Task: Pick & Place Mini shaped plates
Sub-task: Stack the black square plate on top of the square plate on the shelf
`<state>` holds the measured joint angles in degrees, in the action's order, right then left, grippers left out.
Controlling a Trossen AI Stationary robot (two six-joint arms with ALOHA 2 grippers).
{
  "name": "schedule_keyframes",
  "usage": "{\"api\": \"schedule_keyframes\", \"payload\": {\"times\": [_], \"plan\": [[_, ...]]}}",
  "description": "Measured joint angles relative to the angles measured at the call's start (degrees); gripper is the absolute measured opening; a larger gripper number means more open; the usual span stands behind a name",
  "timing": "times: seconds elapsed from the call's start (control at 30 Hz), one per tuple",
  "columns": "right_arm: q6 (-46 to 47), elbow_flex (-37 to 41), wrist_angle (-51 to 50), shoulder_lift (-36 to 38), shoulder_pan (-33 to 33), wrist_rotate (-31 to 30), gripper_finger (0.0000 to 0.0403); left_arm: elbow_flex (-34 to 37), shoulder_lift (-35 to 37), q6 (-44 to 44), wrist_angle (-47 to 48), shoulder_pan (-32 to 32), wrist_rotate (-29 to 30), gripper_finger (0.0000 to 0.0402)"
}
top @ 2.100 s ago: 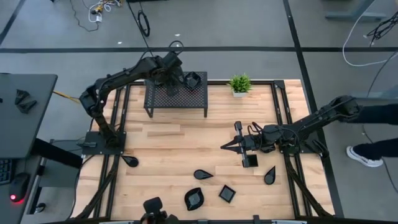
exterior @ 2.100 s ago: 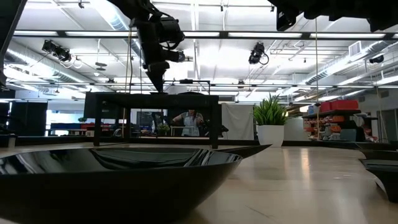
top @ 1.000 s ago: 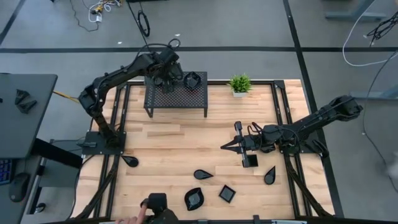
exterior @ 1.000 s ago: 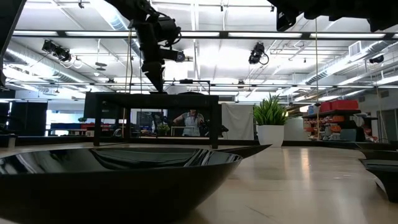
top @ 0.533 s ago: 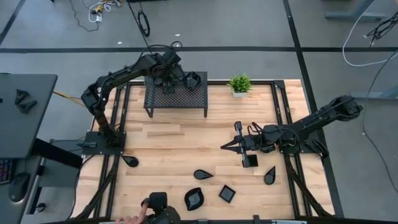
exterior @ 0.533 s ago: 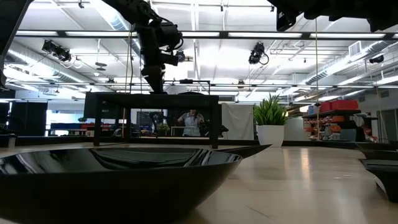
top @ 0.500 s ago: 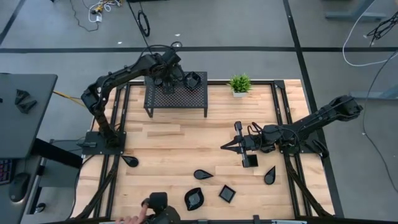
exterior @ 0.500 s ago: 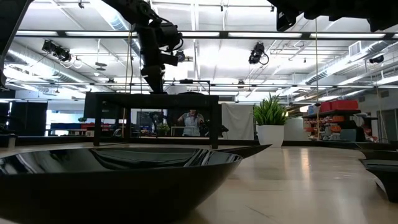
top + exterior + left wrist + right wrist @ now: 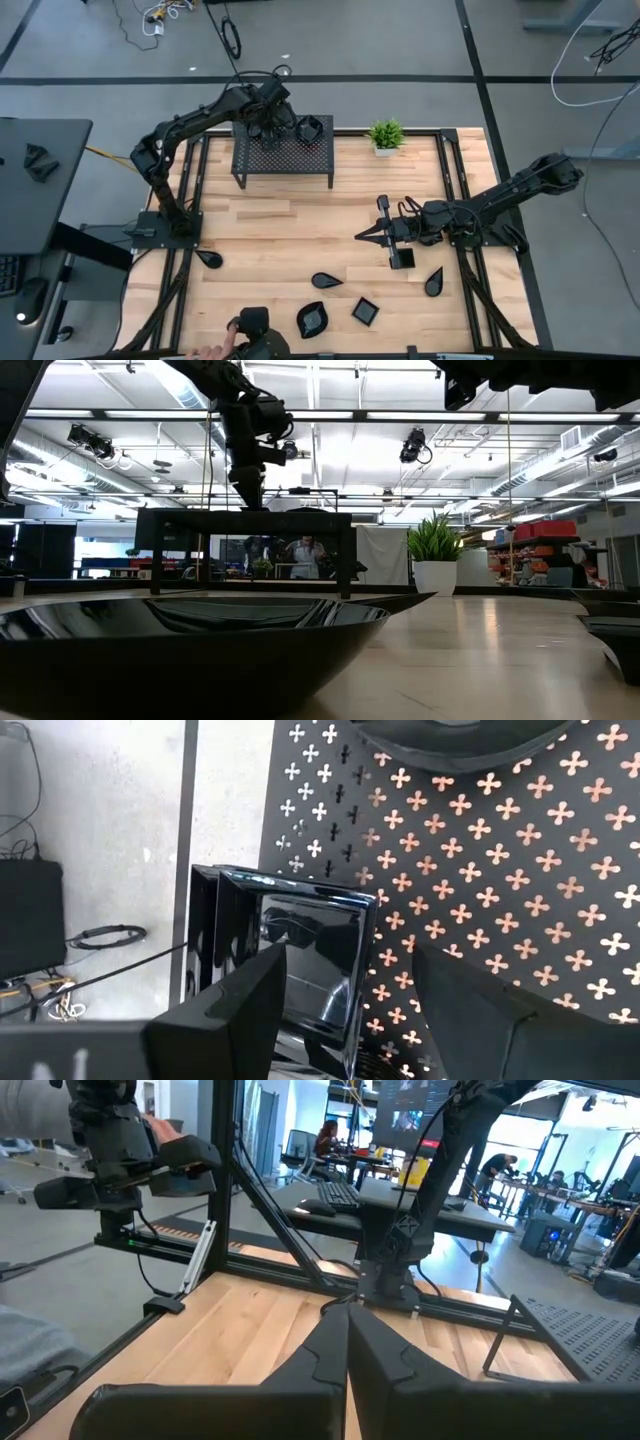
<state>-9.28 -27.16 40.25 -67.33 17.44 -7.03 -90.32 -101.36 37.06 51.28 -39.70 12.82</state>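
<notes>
We see a rack (image 9: 282, 153) at the worktop's (image 9: 270, 240) far edge, plant (image 9: 385, 134) beside it, square plates (image 9: 300, 960) stacked on the rack, more plates (image 9: 325, 281) near the front.

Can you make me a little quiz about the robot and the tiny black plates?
1. True or false: the left gripper has its fingers open above the black mesh rack.
2. Which arm waits over the middle of the table with shut fingers: A) left, B) right?
3. What green thing stands beside the rack at the table's far edge?

Key
1. True; square plates lie stacked just ahead of it.
2. B, the right gripper.
3. The small potted plant.
</notes>
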Motion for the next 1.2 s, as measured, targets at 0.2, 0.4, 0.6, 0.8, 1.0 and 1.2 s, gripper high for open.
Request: {"api": "schedule_keyframes", "payload": {"times": [0.2, 0.4, 0.6, 0.8, 1.0, 1.2], "plan": [[0.00, 0.00, 0.00, 0.00, -0.01, 0.00, 0.0011, -0.02, -0.57, -0.82, -0.84, 0.02, 0.57, 0.0222], [0.00, 0.00, 0.08, 0.00, -0.01, 0.15, 0.0011, -0.07, -1.30, -1.74, -0.75, 0.44, 0.91, 0.0222], [0.21, -0.02, 0.23, 0.00, 0.00, 0.44, 0.0011, -0.07, -1.40, -3.00, 1.71, 1.03, -0.25, 0.0215], [0.20, -0.02, 0.20, 0.00, -0.01, 0.44, 0.0011, -0.07, -1.38, -2.95, 4.14, 2.31, -0.66, 0.0195], [0.20, -0.02, 0.22, 0.00, -0.01, 0.44, 0.0011, -0.07, -0.80, -2.75, 4.36, 3.16, 0.82, 0.0188], [0.20, -0.02, 0.22, 0.00, -0.01, 0.44, 0.0011, -0.07, 1.57, -1.92, 4.33, 3.56, 2.53, 0.0188]]}}
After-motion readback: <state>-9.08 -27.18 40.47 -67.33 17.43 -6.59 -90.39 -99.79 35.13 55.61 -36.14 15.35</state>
